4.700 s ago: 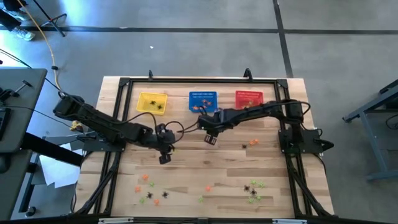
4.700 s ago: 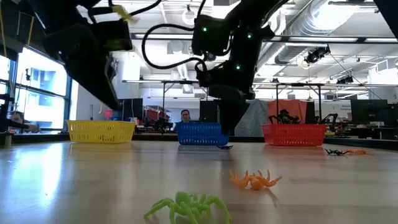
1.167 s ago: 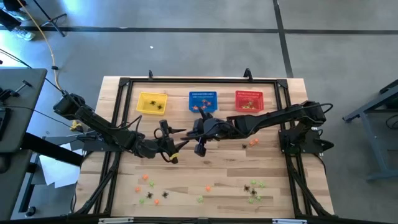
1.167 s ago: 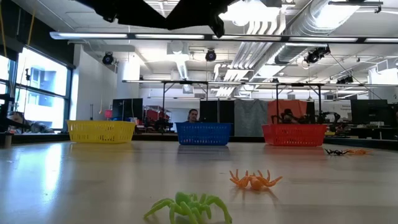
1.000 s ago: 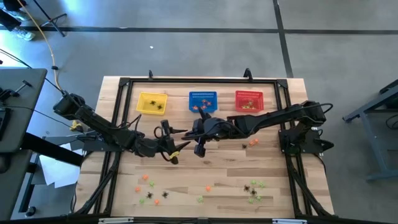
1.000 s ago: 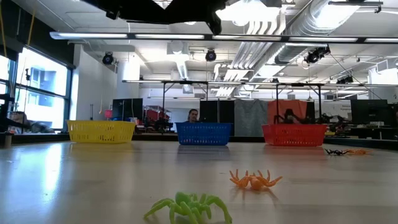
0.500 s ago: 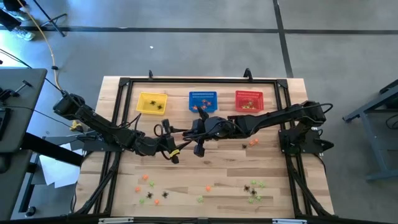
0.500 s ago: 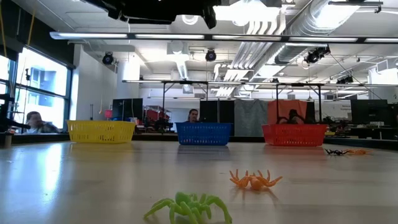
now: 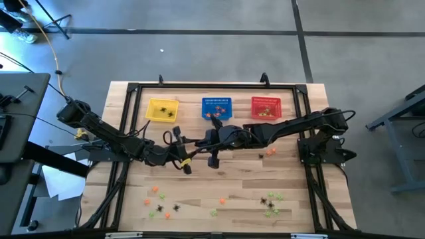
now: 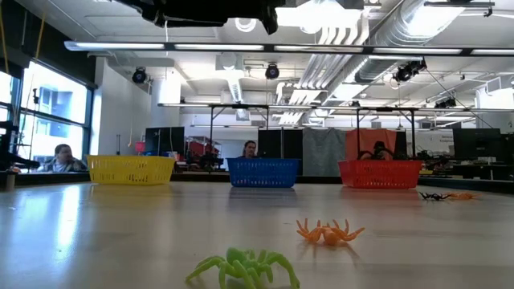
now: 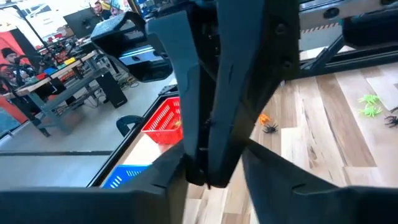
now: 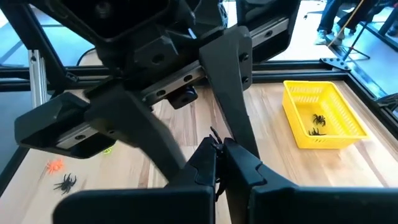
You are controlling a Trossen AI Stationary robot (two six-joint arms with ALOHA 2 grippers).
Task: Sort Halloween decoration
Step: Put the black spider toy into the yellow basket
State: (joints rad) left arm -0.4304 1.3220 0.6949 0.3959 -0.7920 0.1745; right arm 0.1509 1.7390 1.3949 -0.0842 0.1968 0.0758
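Note:
Both arms meet raised above the table's middle. My right gripper (image 12: 217, 149) (image 9: 196, 141) is shut on a tiny black spider (image 12: 214, 134), one Halloween decoration. My left gripper (image 11: 214, 165) (image 9: 182, 147) faces it, open. Its two fingers (image 12: 231, 93) stand on either side of the right fingertips. Whether they touch the spider I cannot tell. More decorations lie loose near the front edge: a left cluster (image 9: 159, 201), a right cluster (image 9: 271, 200), and orange ones (image 9: 270, 151) at mid right. My right gripper pinches the black spider between its two fingertips; thin legs (image 12: 213, 132) stick out past the tips. The fingers point roughly level toward the table's left. The spider is lifted well clear of the table.
Three mesh baskets stand along the far edge: yellow (image 9: 163, 109) with black spiders in it, blue (image 9: 216, 106) and red (image 9: 265, 106). In the low view a green spider (image 10: 245, 266) and an orange one (image 10: 329, 233) lie close. A black frame (image 9: 126, 119) borders the table.
Both arms have risen above the middle. My left gripper's fingers have opened a little wider around the right fingertips, and both wrists have rolled slightly. The spider stays in my right gripper.

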